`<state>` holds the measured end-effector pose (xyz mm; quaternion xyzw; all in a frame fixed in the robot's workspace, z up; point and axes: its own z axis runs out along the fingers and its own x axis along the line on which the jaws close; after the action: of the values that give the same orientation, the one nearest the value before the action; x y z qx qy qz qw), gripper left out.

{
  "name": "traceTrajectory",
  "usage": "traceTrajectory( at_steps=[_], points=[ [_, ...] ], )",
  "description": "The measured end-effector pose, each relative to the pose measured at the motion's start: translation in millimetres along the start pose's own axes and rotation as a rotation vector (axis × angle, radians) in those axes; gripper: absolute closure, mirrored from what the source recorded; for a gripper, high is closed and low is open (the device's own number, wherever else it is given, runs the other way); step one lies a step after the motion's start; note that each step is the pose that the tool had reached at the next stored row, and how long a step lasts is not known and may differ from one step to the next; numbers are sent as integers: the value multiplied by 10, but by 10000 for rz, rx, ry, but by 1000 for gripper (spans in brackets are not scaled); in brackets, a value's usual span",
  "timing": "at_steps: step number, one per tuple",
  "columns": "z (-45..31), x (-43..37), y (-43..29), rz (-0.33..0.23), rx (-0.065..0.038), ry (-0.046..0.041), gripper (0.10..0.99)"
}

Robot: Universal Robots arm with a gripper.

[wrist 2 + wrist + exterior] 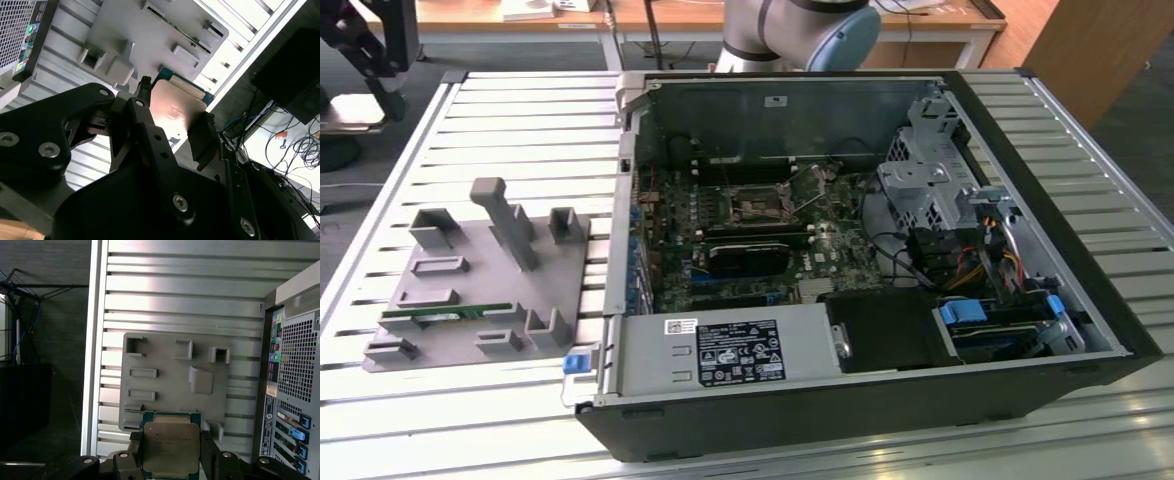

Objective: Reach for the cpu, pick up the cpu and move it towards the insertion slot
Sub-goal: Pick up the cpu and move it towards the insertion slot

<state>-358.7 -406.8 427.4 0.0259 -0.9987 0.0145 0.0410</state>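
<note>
The cpu (170, 445) is a flat silver square with a green rim, clamped between my gripper's (170, 455) two black fingers (208, 452). In the second wrist view the cpu (176, 106) shows its shiny top, with the gripper (172, 120) shut on its opposite edges. It hangs well above the grey holder plate (170, 382). The insertion slot (754, 207) is a dark square socket with a metal frame on the motherboard inside the open computer case (1014, 330).
The grey holder plate (480, 280) lies on the slatted metal table (507, 120), at the case's side toward the exterior view's left, with a green memory stick (447, 313) on it. A black module (747, 255) and cables (947, 255) surround the socket.
</note>
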Motion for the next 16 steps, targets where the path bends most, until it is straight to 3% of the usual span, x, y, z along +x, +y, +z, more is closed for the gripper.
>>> traceTrajectory(
  at_steps=[16],
  points=[
    [-27,-325,-17,-12,-13,388,545]
  ],
)
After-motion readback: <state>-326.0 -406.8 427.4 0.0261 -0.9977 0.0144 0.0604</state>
